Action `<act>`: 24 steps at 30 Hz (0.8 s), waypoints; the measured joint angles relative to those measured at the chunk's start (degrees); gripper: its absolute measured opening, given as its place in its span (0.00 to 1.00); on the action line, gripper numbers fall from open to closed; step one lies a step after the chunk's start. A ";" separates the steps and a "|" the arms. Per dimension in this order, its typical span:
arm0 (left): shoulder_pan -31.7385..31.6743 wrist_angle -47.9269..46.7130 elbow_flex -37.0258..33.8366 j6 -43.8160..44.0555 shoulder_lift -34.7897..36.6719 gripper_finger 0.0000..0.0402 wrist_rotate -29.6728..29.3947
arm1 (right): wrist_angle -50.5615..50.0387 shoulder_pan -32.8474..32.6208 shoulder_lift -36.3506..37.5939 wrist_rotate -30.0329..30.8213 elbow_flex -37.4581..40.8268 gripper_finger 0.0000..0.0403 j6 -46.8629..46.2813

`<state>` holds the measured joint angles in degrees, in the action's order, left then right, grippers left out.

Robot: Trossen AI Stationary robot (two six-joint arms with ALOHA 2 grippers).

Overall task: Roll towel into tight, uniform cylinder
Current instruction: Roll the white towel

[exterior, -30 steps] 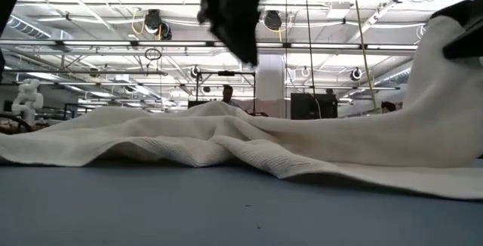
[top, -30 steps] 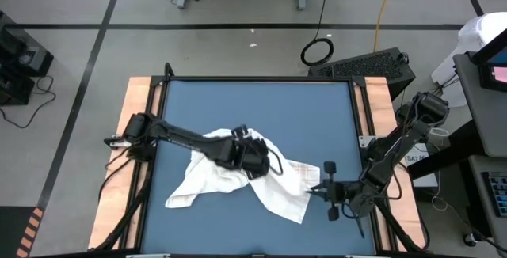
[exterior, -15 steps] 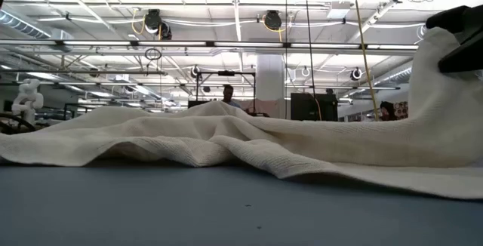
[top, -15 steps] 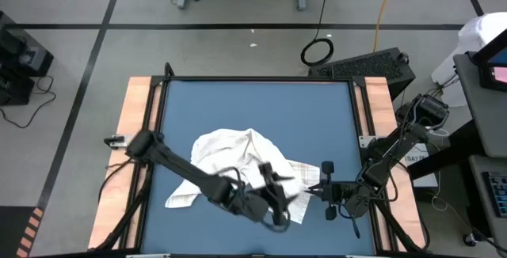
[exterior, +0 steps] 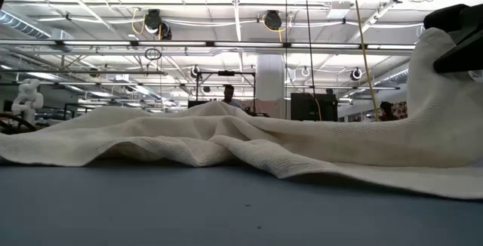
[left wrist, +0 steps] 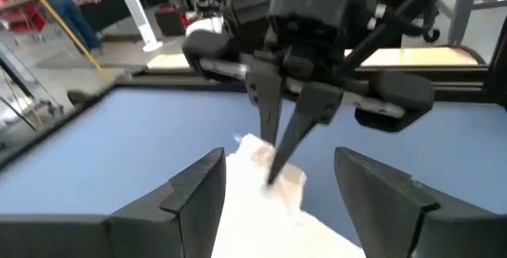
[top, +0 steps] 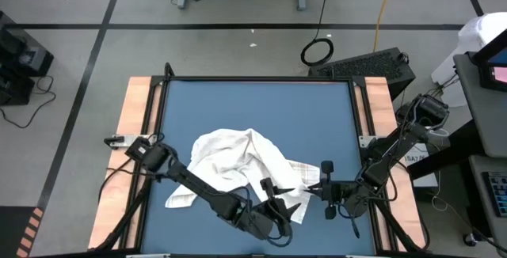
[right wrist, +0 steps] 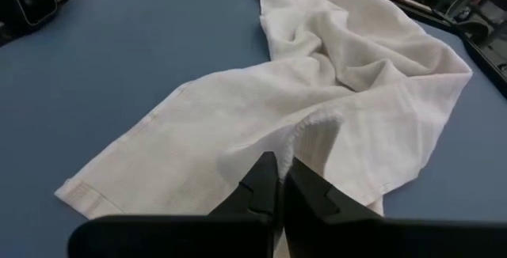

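Crumpled towel on the blue worktop. Right pincer pinched its corner, apparently lifted; left pincer, spread and empty (relocated from mid-towel), faced it. Rolling not begun.

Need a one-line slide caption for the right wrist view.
Right claw pinches a raised fold of the crumpled white towel on the blue mat.
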<state>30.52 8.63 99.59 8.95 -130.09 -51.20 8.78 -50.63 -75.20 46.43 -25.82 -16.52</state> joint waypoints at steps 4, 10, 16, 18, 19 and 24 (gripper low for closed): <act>0.00 0.09 0.00 3.60 -0.10 0.60 0.00 | -0.02 0.00 0.00 0.03 0.00 0.01 0.77; -0.02 -0.09 0.00 3.92 -0.06 0.60 -0.04 | -0.04 0.44 0.00 0.03 0.00 0.01 0.52; -0.07 -0.27 0.00 3.87 -0.06 0.60 -0.07 | -0.63 0.46 0.02 -0.22 0.00 0.01 -0.92; -0.07 0.04 0.00 4.11 -0.06 0.60 -0.09 | -1.20 0.46 0.02 -0.28 0.00 0.01 -1.33; -0.07 0.02 0.00 4.22 -0.06 0.60 -0.09 | -1.56 0.46 0.02 -0.26 0.00 0.01 -1.55; -0.07 -0.31 0.00 5.79 -0.06 0.60 -0.01 | -3.54 0.46 0.02 -0.26 0.00 0.01 -2.21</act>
<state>30.46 8.32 99.59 14.74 -130.15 -51.21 5.23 -50.17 -75.18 46.17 -25.82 -18.73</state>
